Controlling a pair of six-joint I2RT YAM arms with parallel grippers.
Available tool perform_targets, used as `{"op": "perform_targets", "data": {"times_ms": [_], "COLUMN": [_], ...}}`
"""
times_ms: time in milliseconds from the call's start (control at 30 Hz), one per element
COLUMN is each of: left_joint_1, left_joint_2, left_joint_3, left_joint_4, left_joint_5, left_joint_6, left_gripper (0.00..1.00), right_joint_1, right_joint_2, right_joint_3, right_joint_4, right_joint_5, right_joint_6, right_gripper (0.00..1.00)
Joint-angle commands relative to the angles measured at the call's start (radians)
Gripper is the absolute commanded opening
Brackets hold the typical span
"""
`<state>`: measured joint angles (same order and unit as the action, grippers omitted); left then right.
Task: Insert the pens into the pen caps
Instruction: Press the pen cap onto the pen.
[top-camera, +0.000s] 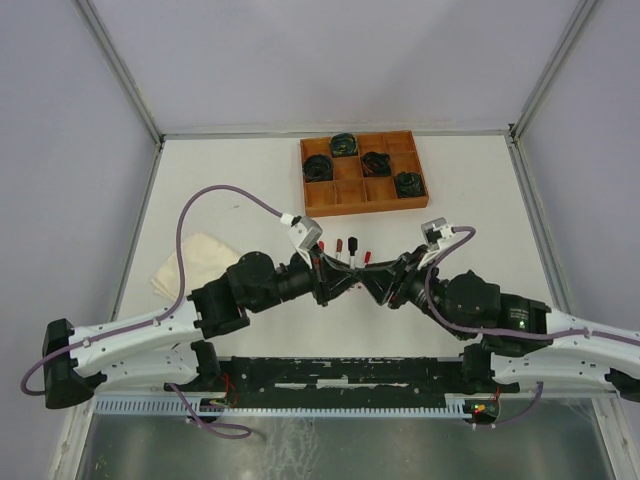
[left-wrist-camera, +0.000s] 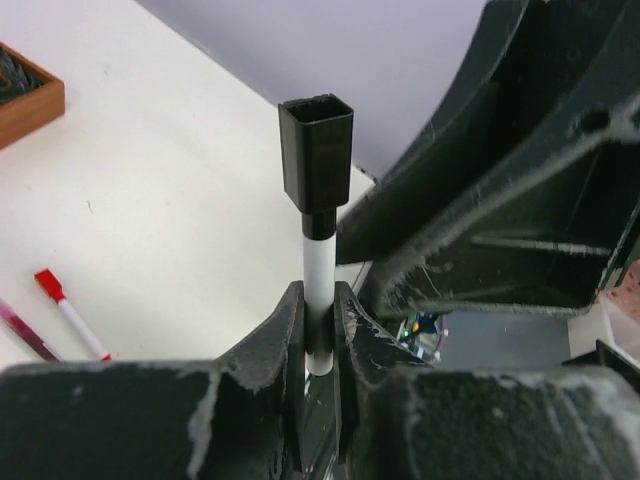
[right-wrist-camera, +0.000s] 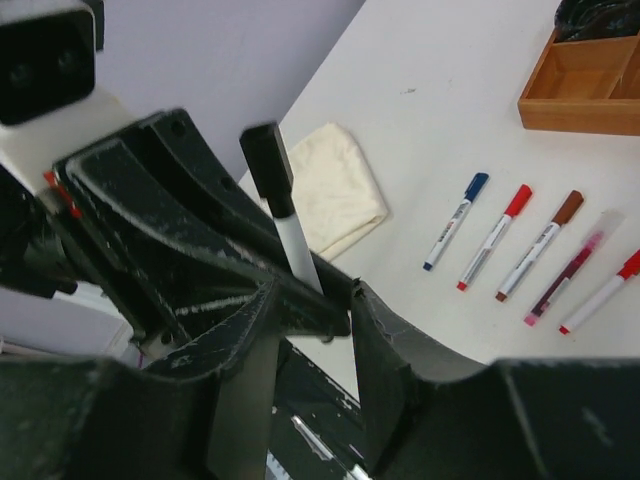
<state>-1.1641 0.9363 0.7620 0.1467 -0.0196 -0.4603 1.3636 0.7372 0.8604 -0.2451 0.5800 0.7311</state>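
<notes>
Top view: left pincer (top-camera: 335, 282) and right pincer (top-camera: 378, 286) meet tip to tip, with capped pens (top-camera: 338, 245) lying just beyond them.

Left wrist: the left pincer (left-wrist-camera: 318, 325) is clenched on a black-capped pen (left-wrist-camera: 318, 265).

Right wrist: the right pincer (right-wrist-camera: 315, 305) is released, its jaws apart on either side of that pen (right-wrist-camera: 297, 245).

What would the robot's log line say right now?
left gripper: shut on pen | black cap: on pen's end | right gripper: open, clear of cap | other pens: lying on table
</notes>
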Motion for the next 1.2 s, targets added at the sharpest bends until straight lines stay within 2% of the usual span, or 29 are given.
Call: {"op": "perform_targets", "data": {"times_ms": [0, 267, 500, 633, 767, 967, 1067, 1167], "left_joint_1": [0.014, 0.014, 0.014, 0.014, 0.014, 0.014, 0.014, 0.014], "left_joint_2": [0.005, 0.014, 0.050, 0.089, 0.138, 0.262, 0.362, 0.466], "left_joint_3": [0.060, 0.063, 0.083, 0.094, 0.126, 0.202, 0.268, 0.327], "left_joint_4": [0.115, 0.008, -0.082, -0.121, -0.175, -0.253, -0.309, -0.333], "left_joint_5": [-0.056, -0.125, -0.168, -0.191, -0.211, -0.220, -0.204, -0.165], "left_joint_6": [0.008, 0.007, -0.015, -0.039, -0.064, -0.085, -0.088, -0.090], "left_gripper": [0.03, 0.03, 0.03, 0.03, 0.03, 0.03, 0.03, 0.03], "right_joint_1": [0.017, 0.016, 0.001, -0.100, -0.294, -0.493, -0.529, -0.531], "right_joint_2": [-0.048, -0.098, 0.059, 0.118, 0.075, 0.013, -0.037, -0.108], "right_joint_3": [0.009, -0.022, 0.117, 0.137, 0.067, -0.024, -0.074, -0.112], "right_joint_4": [-0.084, -0.240, -0.551, -0.583, -0.513, -0.489, -0.479, -0.471], "right_joint_5": [0.035, 0.168, 0.303, 0.191, 0.003, -0.156, -0.172, -0.118], "right_joint_6": [-0.072, -0.074, 0.014, 0.016, 0.008, 0.032, 0.074, 0.102], "right_gripper": [0.43, 0.48, 0.54, 0.55, 0.55, 0.55, 0.56, 0.59]}}
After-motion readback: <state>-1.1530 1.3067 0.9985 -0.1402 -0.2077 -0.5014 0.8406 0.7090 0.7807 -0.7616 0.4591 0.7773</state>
